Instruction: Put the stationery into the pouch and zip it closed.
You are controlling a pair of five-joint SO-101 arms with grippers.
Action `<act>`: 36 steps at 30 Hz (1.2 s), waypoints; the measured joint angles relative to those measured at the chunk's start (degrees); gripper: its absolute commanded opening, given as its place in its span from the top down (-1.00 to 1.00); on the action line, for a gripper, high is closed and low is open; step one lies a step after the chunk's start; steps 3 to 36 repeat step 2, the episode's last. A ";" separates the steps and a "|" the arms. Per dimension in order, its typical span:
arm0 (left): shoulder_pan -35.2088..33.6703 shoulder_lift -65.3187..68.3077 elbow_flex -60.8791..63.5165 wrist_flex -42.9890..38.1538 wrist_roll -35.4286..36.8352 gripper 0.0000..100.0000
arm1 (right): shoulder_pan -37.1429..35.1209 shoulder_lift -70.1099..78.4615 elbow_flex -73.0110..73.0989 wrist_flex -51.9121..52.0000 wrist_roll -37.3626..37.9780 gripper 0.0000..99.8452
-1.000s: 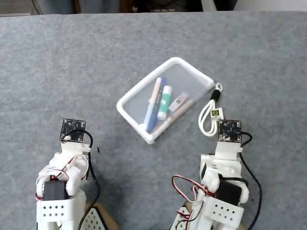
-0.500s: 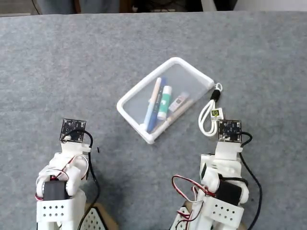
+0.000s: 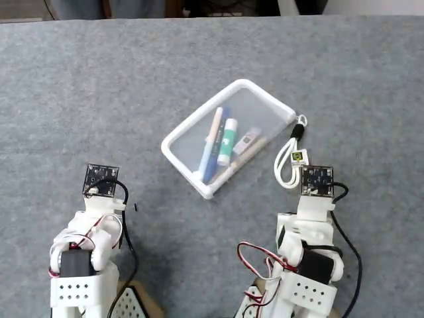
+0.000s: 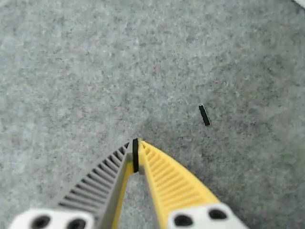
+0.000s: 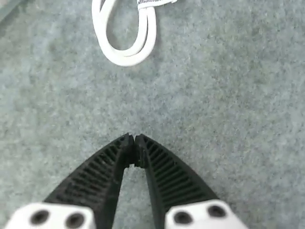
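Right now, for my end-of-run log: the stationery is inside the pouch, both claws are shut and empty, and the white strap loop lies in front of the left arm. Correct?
Not quite: the white strap loop lies in front of the right claw, not the left arm, as the right wrist view shows. The rest holds.

the high camera looks straight down from well above the pouch point(image 3: 228, 138), which lies mid-frame. the left wrist camera looks down from close, past the left gripper point(image 4: 136, 155), at a black scrap point(image 4: 204, 115) well apart from the pouch. the right wrist camera looks down past the right gripper point(image 5: 133, 143) at the white strap loop point(image 5: 125, 36) beside the pouch. the high view shares both.
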 measured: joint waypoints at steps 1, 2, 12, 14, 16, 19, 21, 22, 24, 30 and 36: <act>0.00 0.00 0.00 0.00 0.00 0.94 | 0.00 0.00 0.00 0.00 0.00 0.97; 0.00 0.00 0.00 0.00 0.00 0.94 | 0.00 0.00 0.00 0.00 0.00 0.97; 0.00 0.00 0.00 0.00 0.00 0.94 | 0.00 0.00 0.00 0.00 0.00 0.97; 0.00 0.00 0.00 0.00 0.00 0.94 | 0.00 0.00 0.00 0.00 0.00 0.97; 0.00 0.00 0.00 0.00 0.00 0.94 | 0.00 0.00 0.00 0.00 0.00 0.97; 0.00 0.00 0.00 0.00 0.00 0.94 | 0.00 0.00 0.00 0.00 0.00 0.97; 0.00 0.00 0.00 0.00 0.00 0.94 | 0.00 0.00 0.00 0.00 0.00 0.97; 0.00 0.00 0.00 0.00 0.00 0.94 | 0.00 0.00 0.00 0.00 0.00 0.97; 0.00 0.00 0.00 0.00 0.00 0.94 | 0.00 0.00 0.00 0.00 0.00 0.97; 0.00 0.00 0.00 0.00 0.00 0.94 | 0.00 0.00 0.00 0.00 0.00 0.97; 0.00 0.00 0.00 0.00 0.00 0.94 | 0.00 0.00 0.00 0.00 0.00 0.97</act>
